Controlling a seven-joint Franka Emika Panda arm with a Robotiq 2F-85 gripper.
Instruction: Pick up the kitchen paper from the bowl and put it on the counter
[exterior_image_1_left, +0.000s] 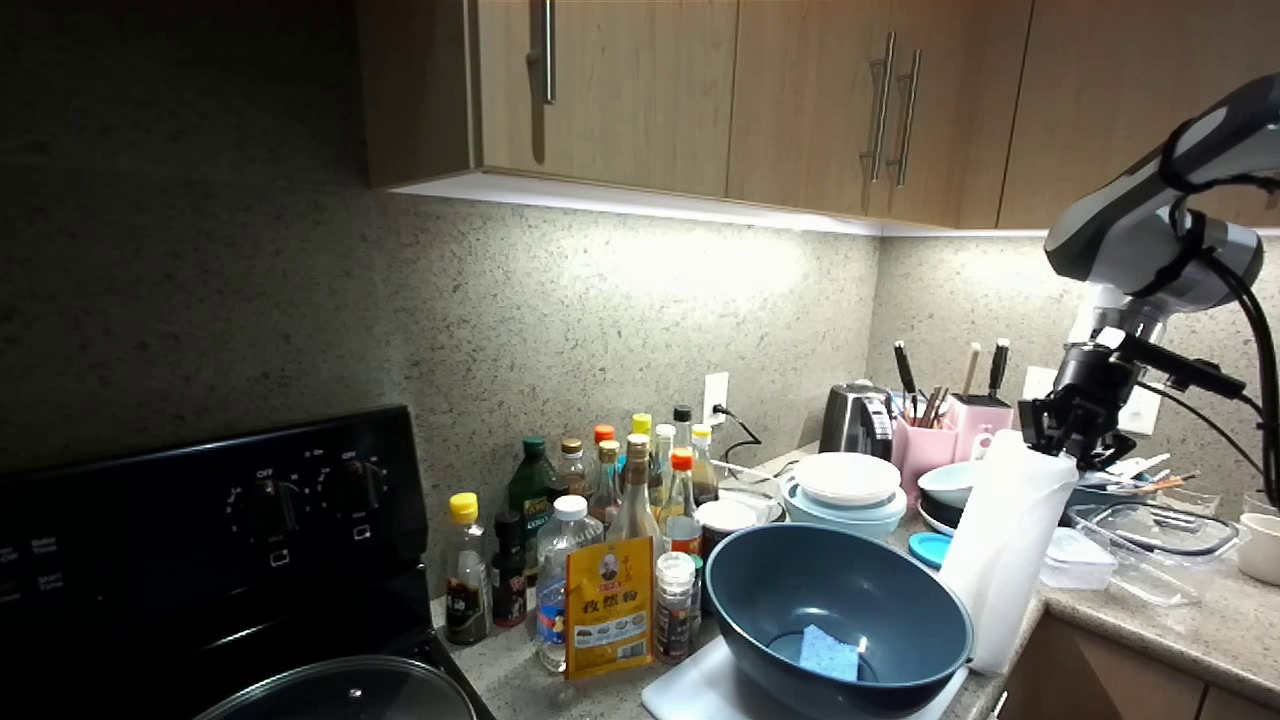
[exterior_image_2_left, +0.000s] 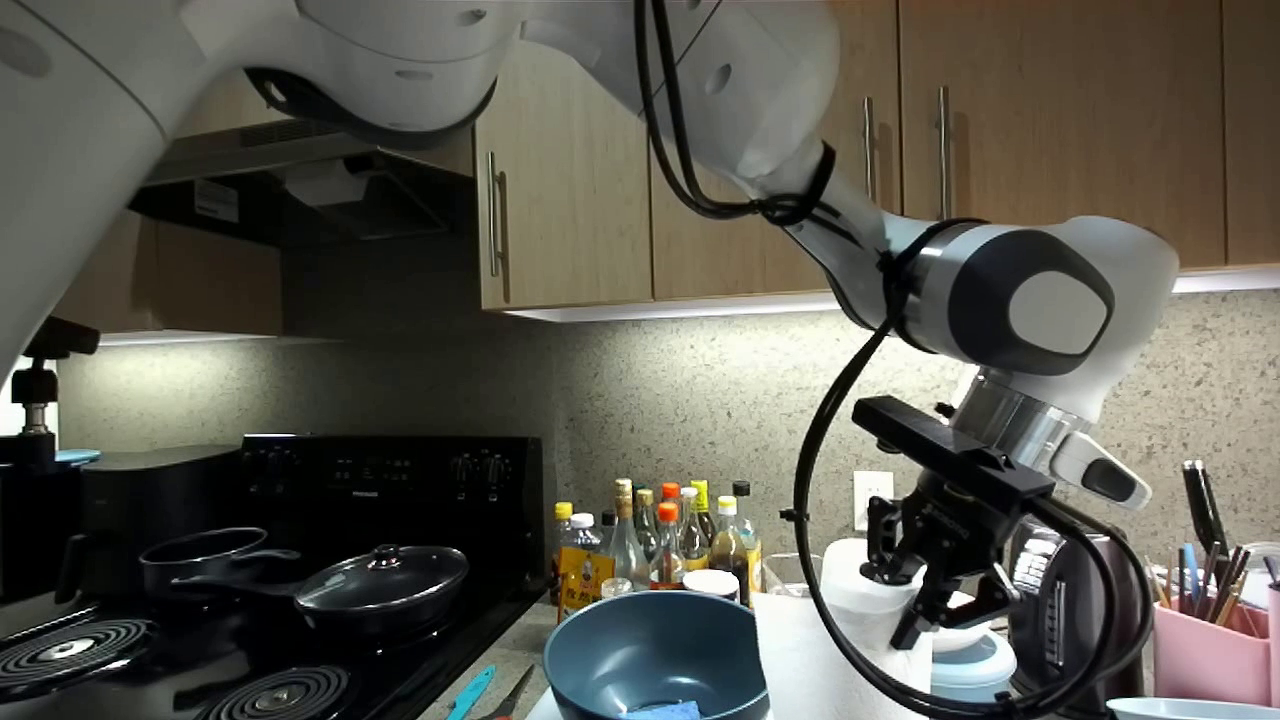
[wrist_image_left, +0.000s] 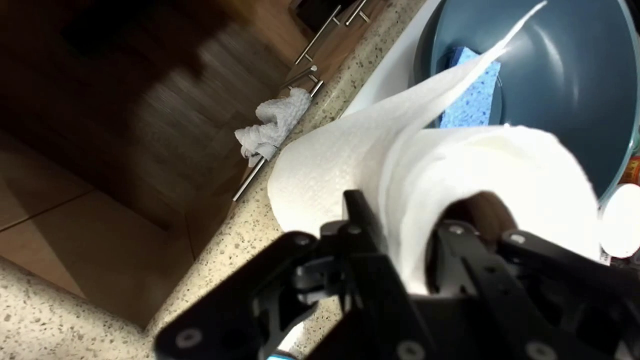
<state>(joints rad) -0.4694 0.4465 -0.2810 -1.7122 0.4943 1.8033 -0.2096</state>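
The kitchen paper, a thick white roll (exterior_image_1_left: 1005, 550), stands tilted beside the bowl, outside it. It also shows in an exterior view (exterior_image_2_left: 850, 600) and in the wrist view (wrist_image_left: 545, 185), with a loose sheet reaching over the bowl's rim. My gripper (exterior_image_1_left: 1060, 455) is at the roll's upper end. In the wrist view my gripper (wrist_image_left: 405, 215) has one finger inside the hollow core and one outside, opening around the roll's wall. The dark blue-grey bowl (exterior_image_1_left: 790, 575) holds a blue sponge (exterior_image_1_left: 828, 652). The speckled counter (wrist_image_left: 245, 230) lies below. Whether the roll's bottom touches it I cannot tell.
A white board (exterior_image_1_left: 690, 690) lies under the bowl. Several bottles (exterior_image_1_left: 635, 500) and a yellow packet (exterior_image_1_left: 610, 610) stand behind it. Stacked dishes (exterior_image_1_left: 845, 480), a kettle (exterior_image_1_left: 850, 420) and clear containers (exterior_image_1_left: 1080, 560) stand further along. The black stove (exterior_image_2_left: 320, 600) adjoins the counter.
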